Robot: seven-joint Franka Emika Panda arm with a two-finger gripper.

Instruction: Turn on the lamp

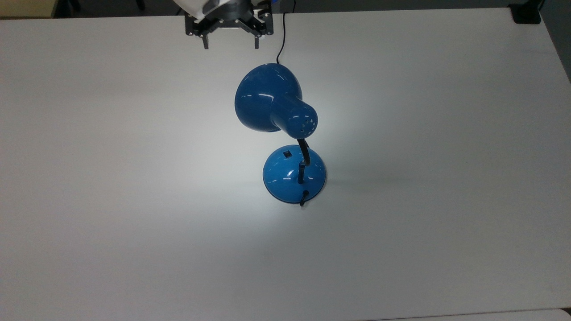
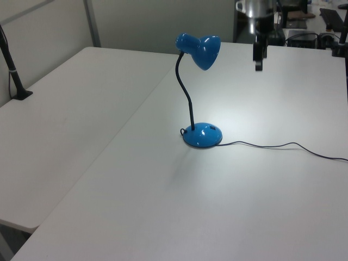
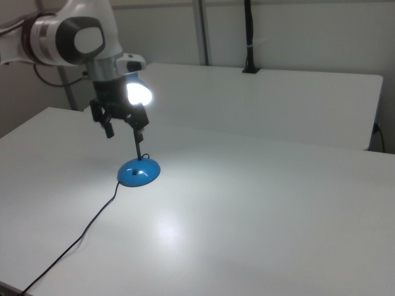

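The lamp (image 1: 285, 147) stands mid-table (image 1: 111, 223), its domed base (image 1: 294, 174) nearest in the top view, switch (image 1: 287, 154) uncovered, shade (image 3: 137, 92) apparently lit. Beyond it the gripper (image 1: 230, 45) hangs well apart, fingers spread and empty. The switching is judged done; any withdrawal is best kept clear of the cord (image 2: 272, 145).

Top view looks steeply down on your table (image 1: 134, 223), left view and right view sit lower at opposite sides, farther back, all 3 sharing the lamp (image 1: 285, 147) (image 2: 201, 98) (image 3: 138, 166).
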